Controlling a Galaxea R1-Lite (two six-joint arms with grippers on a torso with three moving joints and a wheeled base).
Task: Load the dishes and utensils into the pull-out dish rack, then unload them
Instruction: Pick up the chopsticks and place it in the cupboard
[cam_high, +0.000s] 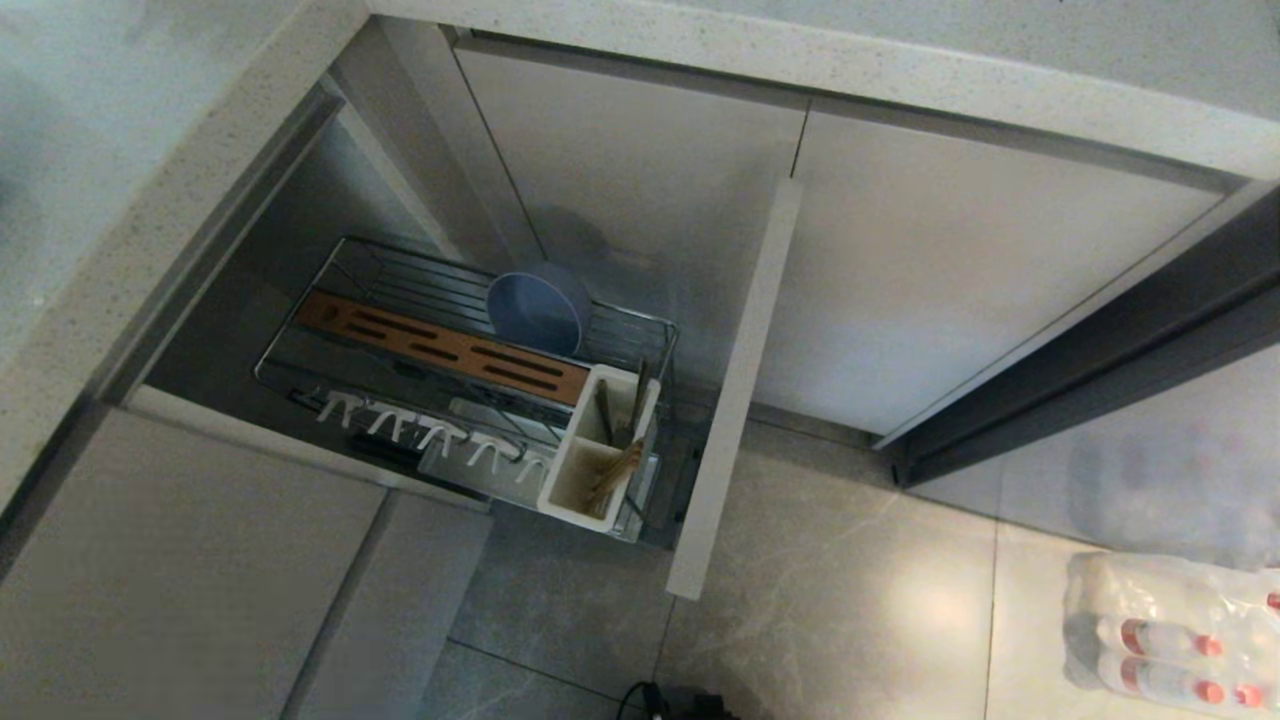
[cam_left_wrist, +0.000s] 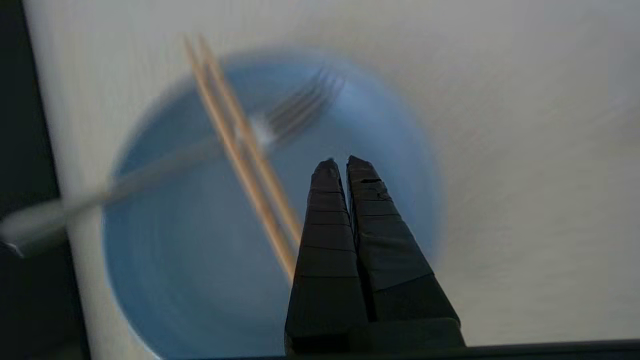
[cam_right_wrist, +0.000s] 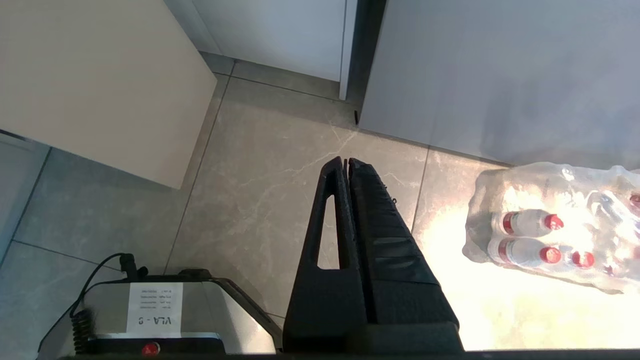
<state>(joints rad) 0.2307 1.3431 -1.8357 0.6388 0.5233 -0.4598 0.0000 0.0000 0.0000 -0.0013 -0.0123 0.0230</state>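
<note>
Blue plate (cam_left_wrist: 200, 260) bears fork (cam_left_wrist: 295, 112) and chopsticks (cam_left_wrist: 240, 150).

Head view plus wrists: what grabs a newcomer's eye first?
The pulled-out dish rack in the open cabinet, a blue bowl standing on edge behind its wooden strip and chopsticks in the white caddy. In the left wrist view, the shut left gripper hangs over a blue plate carrying chopsticks and a fork.

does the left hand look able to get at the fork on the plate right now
Probably yes: the left hand hovers shut right over the plate, and the fork lies bare beside it with only the chopsticks crossing its handle.
</note>
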